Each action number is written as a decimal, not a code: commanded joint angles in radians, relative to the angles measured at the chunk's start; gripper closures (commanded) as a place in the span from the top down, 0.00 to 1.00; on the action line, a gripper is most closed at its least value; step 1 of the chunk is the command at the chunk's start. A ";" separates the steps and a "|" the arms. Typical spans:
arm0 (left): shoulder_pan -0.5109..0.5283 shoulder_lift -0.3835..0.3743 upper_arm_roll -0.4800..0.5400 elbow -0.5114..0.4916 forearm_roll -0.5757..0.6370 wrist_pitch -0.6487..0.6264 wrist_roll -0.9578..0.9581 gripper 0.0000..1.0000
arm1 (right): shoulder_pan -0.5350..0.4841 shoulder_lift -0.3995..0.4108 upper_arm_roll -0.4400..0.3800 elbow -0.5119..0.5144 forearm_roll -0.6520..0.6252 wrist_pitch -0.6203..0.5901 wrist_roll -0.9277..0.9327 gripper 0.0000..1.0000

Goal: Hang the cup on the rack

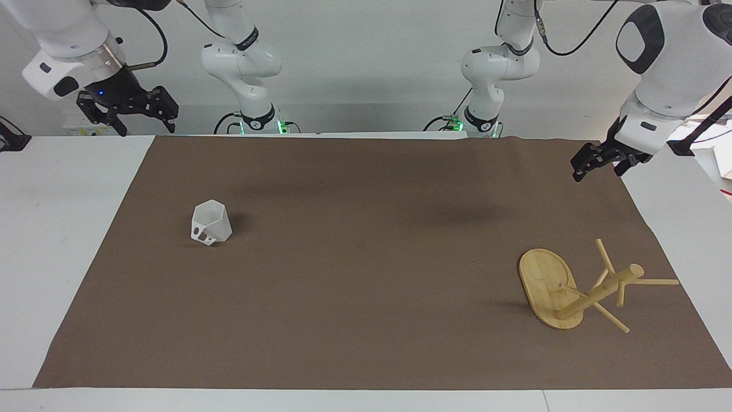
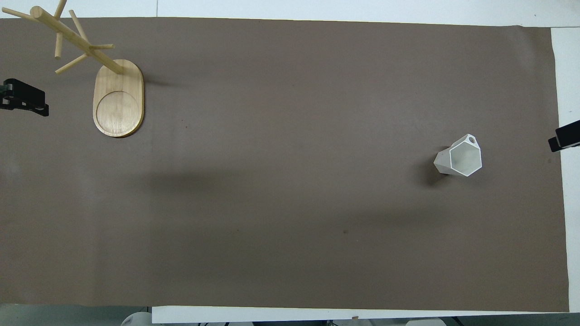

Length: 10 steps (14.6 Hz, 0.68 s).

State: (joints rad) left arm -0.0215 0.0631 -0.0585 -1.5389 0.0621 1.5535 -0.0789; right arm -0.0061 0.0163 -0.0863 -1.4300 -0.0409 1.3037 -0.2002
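Toward the right arm's end of the brown mat, the small white faceted plastic cup [image 1: 211, 223] stands upright, nearest the right gripper [image 1: 127, 113], seemingly spread; left gripper [image 1: 605, 161] waits, unreadable, above the bamboo rack [image 1: 577, 292].

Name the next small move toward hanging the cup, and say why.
Probably lower the right gripper toward the small white faceted plastic cup. The cup stands free on the brown mat at the right arm's end; the bamboo mug rack stands at the left arm's end, where the left gripper waits.
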 commanded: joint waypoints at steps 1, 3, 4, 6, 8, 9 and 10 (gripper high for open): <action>0.014 -0.022 -0.007 -0.023 -0.013 0.003 0.013 1.00 | -0.008 0.007 0.011 0.000 -0.020 0.012 0.018 1.00; 0.014 -0.022 -0.007 -0.023 -0.013 0.005 0.013 1.00 | -0.014 0.002 0.011 -0.001 -0.008 0.006 0.018 1.00; 0.012 -0.022 -0.007 -0.023 -0.013 0.005 0.011 1.00 | -0.014 -0.005 0.011 -0.016 -0.007 0.003 0.016 1.00; 0.005 -0.020 -0.009 -0.020 -0.013 0.005 0.010 1.00 | -0.015 -0.018 0.011 -0.049 -0.007 0.005 0.002 1.00; 0.005 -0.020 -0.009 -0.020 -0.011 0.003 0.010 1.00 | -0.018 -0.021 0.013 -0.058 -0.005 0.017 -0.157 1.00; 0.011 -0.020 -0.009 -0.020 -0.011 0.005 0.008 1.00 | -0.029 -0.022 0.010 -0.072 -0.004 0.054 -0.300 1.00; 0.014 -0.020 -0.009 -0.020 -0.011 0.005 0.008 1.00 | -0.078 -0.030 0.010 -0.114 -0.002 0.125 -0.443 1.00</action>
State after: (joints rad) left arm -0.0213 0.0631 -0.0639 -1.5389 0.0611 1.5538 -0.0789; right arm -0.0153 0.0196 -0.0866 -1.4613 -0.0408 1.3353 -0.4192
